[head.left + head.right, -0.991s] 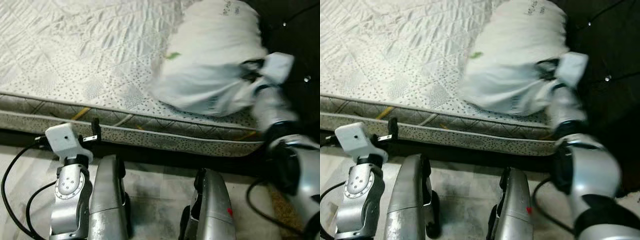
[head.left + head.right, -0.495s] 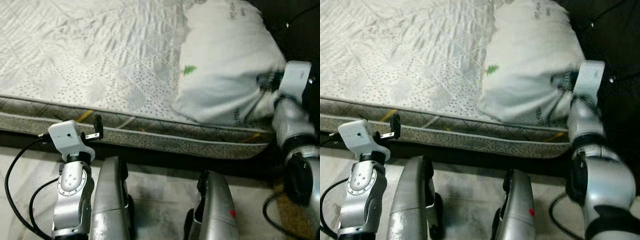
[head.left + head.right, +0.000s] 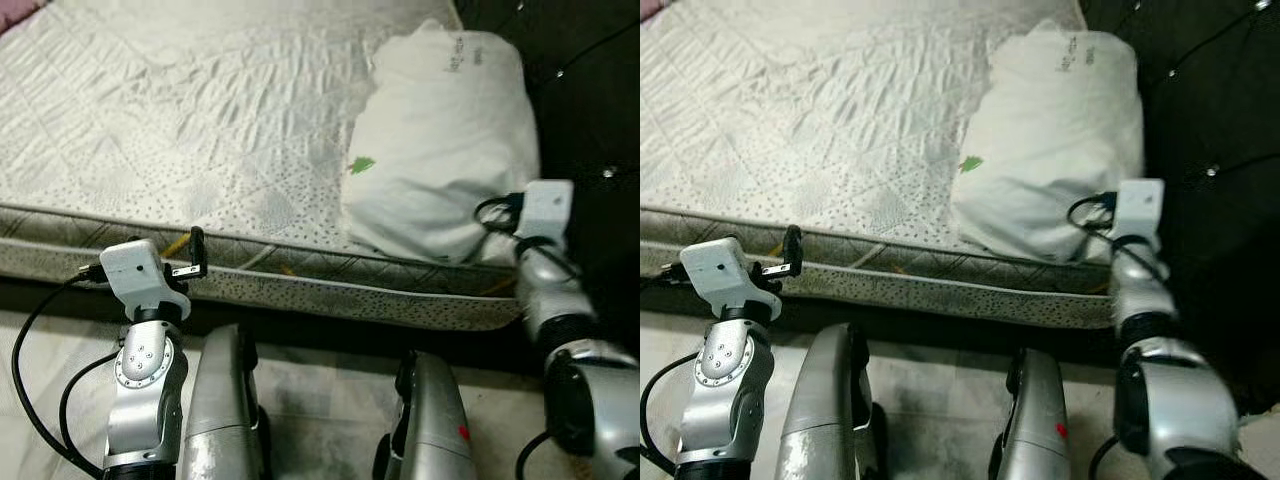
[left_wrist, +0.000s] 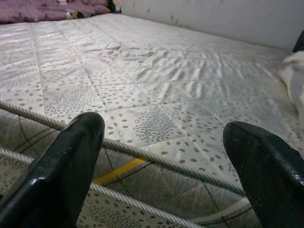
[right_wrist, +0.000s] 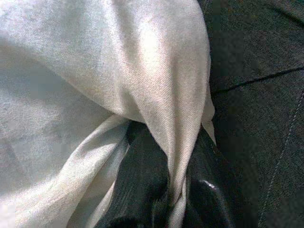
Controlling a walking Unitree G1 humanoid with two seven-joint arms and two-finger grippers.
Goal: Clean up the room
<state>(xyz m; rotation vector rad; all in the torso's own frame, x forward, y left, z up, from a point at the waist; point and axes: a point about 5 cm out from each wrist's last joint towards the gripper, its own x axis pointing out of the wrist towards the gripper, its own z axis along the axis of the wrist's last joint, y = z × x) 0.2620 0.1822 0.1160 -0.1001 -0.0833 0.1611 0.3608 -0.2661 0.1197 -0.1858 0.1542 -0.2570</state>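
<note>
A white pillow (image 3: 440, 150) with a small green mark lies on the right end of the quilted mattress (image 3: 180, 120), against the dark headboard. My right gripper (image 3: 497, 213) is at the pillow's near right corner. In the right wrist view a fold of the pillow's fabric (image 5: 180, 109) is pinched between the black fingers (image 5: 142, 190), so the gripper is shut on it. My left gripper (image 4: 161, 128) is open with nothing in it, and hovers just in front of the mattress's side edge (image 3: 300, 285) at the left.
The dark padded headboard (image 3: 590, 80) rises right of the bed. A pale floor (image 3: 320, 365) runs between the bed and my silver legs (image 3: 225, 410). A purple cover (image 4: 47, 9) lies at the mattress's far end. A black cable (image 3: 40, 340) loops beside my left arm.
The pillow was being shifted on the bed and blurred; it now lies flat by the headboard. My right arm has come down and back with its corner. The left arm has hardly moved.
</note>
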